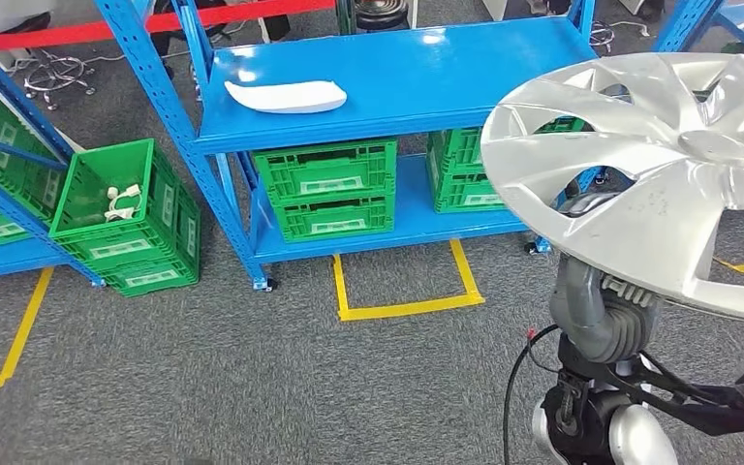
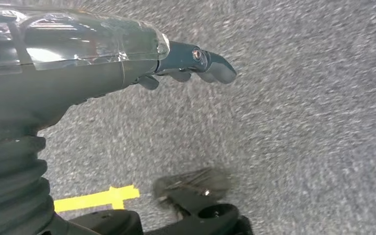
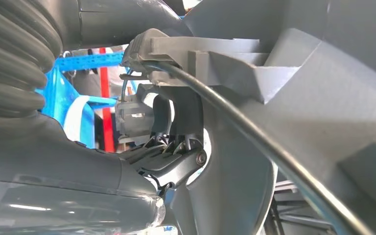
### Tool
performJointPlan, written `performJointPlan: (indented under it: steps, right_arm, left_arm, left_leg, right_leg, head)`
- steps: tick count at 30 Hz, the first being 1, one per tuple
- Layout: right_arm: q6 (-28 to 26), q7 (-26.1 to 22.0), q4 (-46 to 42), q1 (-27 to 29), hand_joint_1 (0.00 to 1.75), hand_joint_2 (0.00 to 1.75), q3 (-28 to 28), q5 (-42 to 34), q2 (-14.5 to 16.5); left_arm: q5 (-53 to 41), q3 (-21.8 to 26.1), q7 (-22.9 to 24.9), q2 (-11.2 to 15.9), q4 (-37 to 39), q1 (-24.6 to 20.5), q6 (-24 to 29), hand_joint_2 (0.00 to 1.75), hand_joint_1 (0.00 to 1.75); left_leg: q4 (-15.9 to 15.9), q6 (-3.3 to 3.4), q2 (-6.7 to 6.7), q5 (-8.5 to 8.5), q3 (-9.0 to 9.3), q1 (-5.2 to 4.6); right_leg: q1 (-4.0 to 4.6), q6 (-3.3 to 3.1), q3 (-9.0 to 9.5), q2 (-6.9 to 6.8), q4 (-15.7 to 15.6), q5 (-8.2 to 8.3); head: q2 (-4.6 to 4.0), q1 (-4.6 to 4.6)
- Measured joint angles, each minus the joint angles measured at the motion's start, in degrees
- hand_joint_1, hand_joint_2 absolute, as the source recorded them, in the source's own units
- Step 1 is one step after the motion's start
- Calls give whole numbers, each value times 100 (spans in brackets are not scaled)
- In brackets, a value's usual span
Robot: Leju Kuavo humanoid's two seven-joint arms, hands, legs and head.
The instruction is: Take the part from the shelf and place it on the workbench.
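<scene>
- One large silver hubcap (image 1: 659, 165) is filling the right side of the head view, its swept spokes and dished centre facing up, tilted, and sitting above the right arm (image 1: 596, 310) (the hand itself is hidden beneath it here). It is hanging in the air in front of the blue shelf (image 1: 397, 73), clear of the grey carpet.
- One white curved part (image 1: 286, 95) is lying on the shelf's upper board. Green crates (image 1: 327, 187) are sitting stacked on the lower board, with more green crates (image 1: 460, 170) beside them partly behind the hubcap; what they hold cannot be told. Another green crate (image 1: 126, 218) is standing level at the left, with small white pieces (image 1: 121, 201) lying inside it.
- Over in the left wrist view, the left hand (image 2: 196, 66) is hanging above the carpet with its fingers curled in and nothing held.
- Close up in the right wrist view, the right hand (image 3: 169, 147) is gripping the hubcap's grey ribbed underside, its dark fingers (image 3: 176, 164) hooking through an opening in it.
</scene>
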Motion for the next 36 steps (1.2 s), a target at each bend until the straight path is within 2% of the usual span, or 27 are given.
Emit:
performJointPlan:
  steps: [1, 2, 4, 6, 8, 10, 11, 12, 14, 15, 16, 17, 18, 19, 20, 22, 24, 25, 26, 27, 29, 30, 31, 32, 33, 35, 36]
  right_arm:
    - [0, 0, 5, 0, 175, 175, 7, 0, 3]
    - [0, 0, 13, 0, 175, 175, 15, 0, 5]
    - [0, 0, 26, 0, 175, 175, 33, 0, 11]
    - [1, -1, 32, -4, 175, 175, 50, 1, 17]
    - [5, -3, 38, -23, 175, 175, 62, 1, 20]
    - [14, -5, 42, -42, 175, 175, 74, -1, 22]
    - [20, -6, 44, -46, 175, 175, 79, -2, 22]
    - [28, -7, 49, -51, 175, 175, 82, -4, 22]
    - [52, -5, 68, -60, 175, 175, 86, -5, 24]
    - [63, 1, 79, -63, 175, 175, 87, -4, 26]
    - [69, 10, 87, -65, 175, 175, 90, -1, 27]
    - [72, 20, 96, -67, 175, 175, 92, 4, 27]
    - [72, 29, 104, -70, 175, 175, 95, 9, 27]
    - [72, 37, 112, -73, 175, 175, 98, 13, 27]
    - [72, 45, 119, -82, 175, 175, 102, 16, 27]
    - [72, 69, 126, -104, 175, 175, 110, 19, 31]
    - [70, 90, 138, -112, 175, 175, 119, 20, 37]
    - [68, 98, 150, -113, 175, 175, 124, 20, 39]
    - [61, 110, 163, -116, 175, 175, 128, 24, 42]
    - [43, 122, 174, -119, 175, 175, 132, 43, 43]
    - [-37, 168, 188, -121, 175, 175, 140, 129, 45]
    - [-99, 203, 198, -118, 175, 175, 149, 199, 45]
    - [-173, 250, 212, -116, 175, 175, 160, 276, 46]
    - [-247, 298, 230, -113, 175, 175, 174, 351, 46]
    - [-323, 344, 251, -110, 175, 175, 189, 421, 47]
    - [-454, 411, 290, -100, 175, 175, 213, 527, 52]
    - [-518, 439, 309, -95, 175, 175, 221, 574, 57]
  left_arm:
    - [0, 0, 0, 1, 0, 0, 0, 175, 0]
    - [0, 0, 0, 2, 0, -1, 0, 175, 0]
    - [0, -1, -1, 8, 0, -7, 0, 175, 0]
    - [-1, -3, -2, 26, -1, -22, 0, 175, 0]
    - [-3, -5, -3, 40, -2, -35, 1, 175, 0]
    - [-15, -8, -4, 33, -2, -37, -7, 175, 0]
    - [-24, -10, -5, 31, -2, -37, -11, 175, 0]
    - [-37, -13, -5, 27, -3, -38, -17, 175, 0]
    - [-56, -21, -6, 21, -4, -40, -23, 175, 0]
    - [-63, -25, -5, 15, -4, -39, -25, 175, 0]
    - [-66, -27, -5, 10, -4, -39, -27, 175, 0]
    - [-68, -28, -4, 7, -4, -38, -28, 175, 0]
    - [-70, -30, -2, 3, -4, -38, -30, 175, 0]
    - [-72, -30, 0, 1, -4, -38, -31, 175, 0]
    - [-73, -31, 2, -1, -4, -38, -32, 175, 0]
    - [-78, -33, 6, -1, -4, -37, -33, 175, 0]
    - [-80, -35, 9, -1, -3, -26, -33, 175, 0]
    - [-81, -36, 11, 1, -2, -16, -33, 175, 0]
    - [-81, -37, 14, 0, -2, -5, -34, 175, 0]
    - [-83, -38, 15, -4, -1, 3, -34, 175, 0]
    - [-84, -41, 14, -21, -2, 9, -35, 175, 0]
    - [-83, -42, 14, -29, -2, 10, -35, 175, 0]
    - [-79, -42, 14, -33, -2, 12, -35, 175, 0]
    - [-75, -42, 14, -36, -2, 14, -35, 175, 0]
    - [-71, -42, 14, -37, -2, 17, -35, 175, 0]
    - [-68, -42, 16, -37, -2, 17, -35, 175, 0]
    - [-68, -42, 19, -37, -2, 13, -35, 175, 0]
  left_leg:
    - [152, 30, -10, 16, 51, -15]
    - [117, 75, -17, 134, 193, -37]
    - [-523, 237, -47, 401, 769, -126]
    - [-1380, 399, -59, 418, 1379, -226]
    - [-1781, 453, -44, 373, 1592, -273]
    - [-1896, 465, -40, 471, 1549, -232]
    - [-1935, 482, -37, 536, 1504, -207]
    - [-1966, 489, -33, 609, 1438, -179]
    - [-1938, 488, -20, 741, 1263, -172]
    - [-1918, 471, -11, 806, 1166, -165]
    - [-1890, 455, 1, 866, 1064, -155]
    - [-1850, 432, 13, 921, 956, -141]
    - [-1798, 403, 24, 966, 844, -124]
    - [-1735, 370, 33, 1004, 742, -112]
    - [-1667, 336, 39, 1032, 647, -108]
    - [-1570, 266, 55, 1110, 512, -115]
    - [-1543, 198, 73, 1209, 425, -109]
    - [-1515, 163, 73, 1181, 375, -99]
    - [-1424, 128, 65, 1046, 311, -89]
    - [-1232, 95, 49, 801, 234, -74]
    - [-577, 53, 9, 187, 81, -45]
    - [-223, 42, -5, 1, 38, -35]
    - [27, 41, -14, -41, 46, -31]
    - [120, 48, -17, 48, 127, -32]
    - [16, 67, -19, 220, 314, -35]
    - [-689, 135, -33, 444, 941, -55]
    - [-1158, 175, -39, 425, 1282, -69]
  right_leg:
    - [36, -14, -89, -5, 23, 51]
    - [72, -26, -172, -7, 46, 99]
    - [127, -43, -296, -7, 76, 191]
    - [167, -36, -361, -11, 85, 287]
    - [170, -8, -405, -24, 77, 395]
    - [158, 42, -481, -9, 100, 384]
    - [153, 80, -536, 8, 197, 242]
    - [138, 127, -608, 27, 411, -5]
    - [75, 217, -732, 39, 1117, -573]
    - [39, 253, -757, 39, 1469, -725]
    - [7, 285, -727, 38, 1687, -726]
    - [-24, 317, -626, 38, 1718, -599]
    - [-55, 351, -439, 38, 1541, -414]
    - [-89, 388, -170, 40, 1191, -277]
    - [-112, 417, 126, 48, 755, -229]
    - [-117, 370, 525, 76, 79, -340]
    - [-90, 241, 525, 87, -75, -376]
    - [-87, 189, 451, 76, -56, -321]
    - [-87, 132, 372, 63, -45, -258]
    - [-89, 81, 283, 47, -46, -185]
    - [-62, 23, 113, 23, -34, -46]
    - [-47, 12, 17, 10, -22, 21]
    - [-34, 9, -83, 0, -3, 86]
    - [-24, 11, -185, -6, 21, 144]
    - [-15, 18, -288, -8, 50, 203]
    - [-1, 44, -443, -9, 98, 308]
    - [6, 67, -494, -10, 116, 363]
  head:
    - [0, -3]
    - [0, -5]
    - [0, -5]
    - [0, -2]
    - [0, -2]
    - [0, -27]
    - [0, -27]
    - [0, -16]
    - [0, 24]
    - [0, 34]
    - [0, 37]
    - [0, 41]
    - [0, 43]
    - [0, 49]
    - [0, 64]
    - [0, 90]
    - [0, 97]
    - [0, 94]
    - [0, 82]
    - [0, 64]
    - [0, 20]
    - [0, 11]
    - [0, 8]
    - [0, 8]
    - [0, 7]
    - [0, 4]
    - [0, 4]
